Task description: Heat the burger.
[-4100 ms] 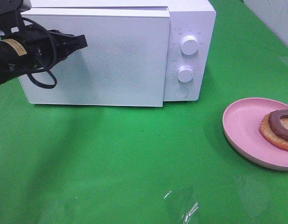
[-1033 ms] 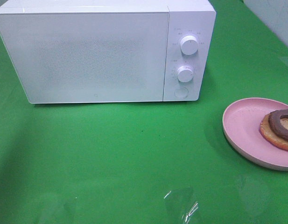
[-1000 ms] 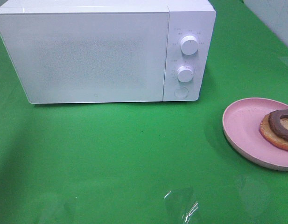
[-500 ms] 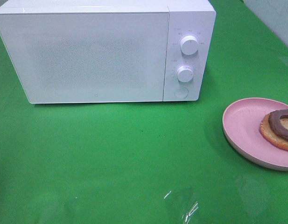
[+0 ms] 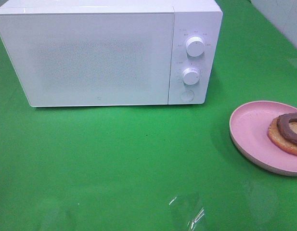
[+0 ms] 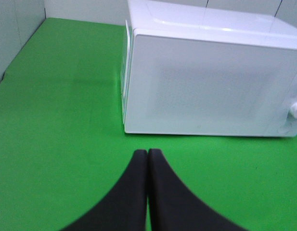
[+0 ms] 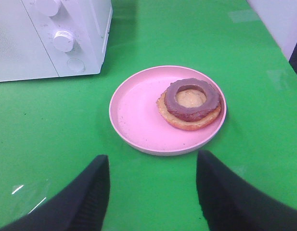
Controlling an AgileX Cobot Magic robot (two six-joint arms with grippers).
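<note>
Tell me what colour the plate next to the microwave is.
Pink; the plate shows best in the right wrist view.

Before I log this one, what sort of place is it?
Probably a staged tabletop test set mimicking a kitchen, not a real one: a white microwave, door closed, stands on a plain green table cover, beside a pink plate holding a tan disc with a brown ring.

A: Item one, microwave (image 5: 105,53): you see smooth white casing, plastic-looking, door faintly speckled, knobs (image 5: 195,46) glossy.

B: And at four o'clock?

A: Plate (image 5: 254,134): smooth pink, satin sheen. Disc (image 7: 189,103): rough tan crumb, matt brown ring. Table cover (image 5: 119,163): glossy green, reflective.
</note>
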